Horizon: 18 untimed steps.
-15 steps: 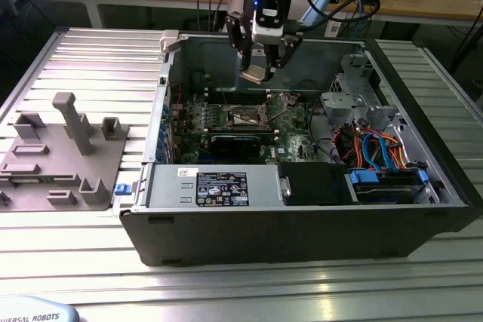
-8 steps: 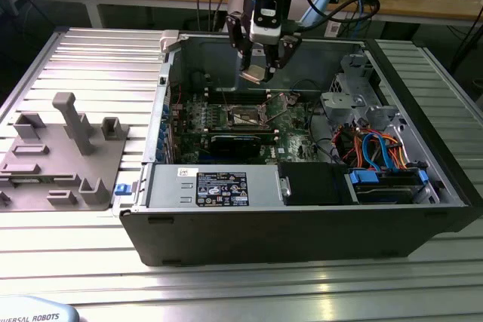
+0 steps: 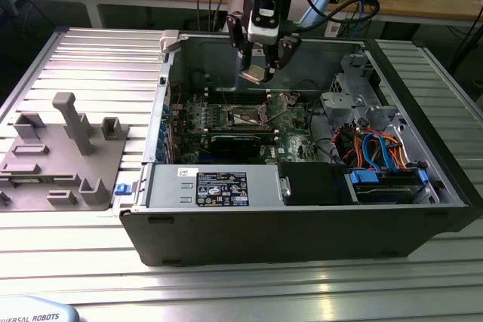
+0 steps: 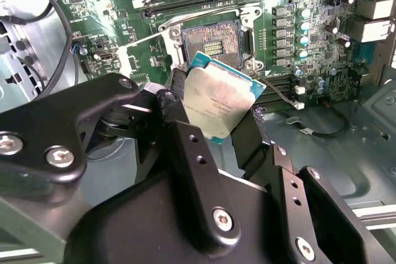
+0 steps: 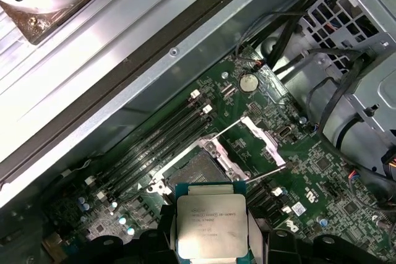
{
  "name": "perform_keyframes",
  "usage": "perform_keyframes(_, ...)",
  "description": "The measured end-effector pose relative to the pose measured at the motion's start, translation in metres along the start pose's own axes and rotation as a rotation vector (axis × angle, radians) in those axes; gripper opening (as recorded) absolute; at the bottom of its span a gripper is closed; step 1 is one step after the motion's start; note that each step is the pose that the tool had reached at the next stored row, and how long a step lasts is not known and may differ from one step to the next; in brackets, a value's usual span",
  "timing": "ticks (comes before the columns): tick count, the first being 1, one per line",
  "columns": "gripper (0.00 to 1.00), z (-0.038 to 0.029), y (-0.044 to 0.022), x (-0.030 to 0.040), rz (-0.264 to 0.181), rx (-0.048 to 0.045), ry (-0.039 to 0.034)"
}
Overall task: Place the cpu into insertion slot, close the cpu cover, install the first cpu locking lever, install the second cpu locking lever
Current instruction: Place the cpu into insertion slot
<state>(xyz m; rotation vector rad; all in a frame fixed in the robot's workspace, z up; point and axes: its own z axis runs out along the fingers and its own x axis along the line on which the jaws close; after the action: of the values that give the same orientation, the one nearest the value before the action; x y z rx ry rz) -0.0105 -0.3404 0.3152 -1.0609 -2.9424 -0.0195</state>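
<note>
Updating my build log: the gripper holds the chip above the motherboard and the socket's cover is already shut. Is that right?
Not quite. The cover is swung open, leaving the socket bare, as the first wrist view shows. The gripper does hold the chip above the motherboard.

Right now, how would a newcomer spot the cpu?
Find the open computer case; the claw hangs over its green motherboard. Pinched in that claw is the cpu, a flat square chip. Its silvery top sets it apart from the dark empty socket beneath.
</note>
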Motion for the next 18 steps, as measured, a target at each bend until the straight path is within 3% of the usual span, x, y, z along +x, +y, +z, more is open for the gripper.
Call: perform_keyframes(18, 0.55, 0.0004, 0.0, 0.0, 0.044, -0.0008, -0.0003)
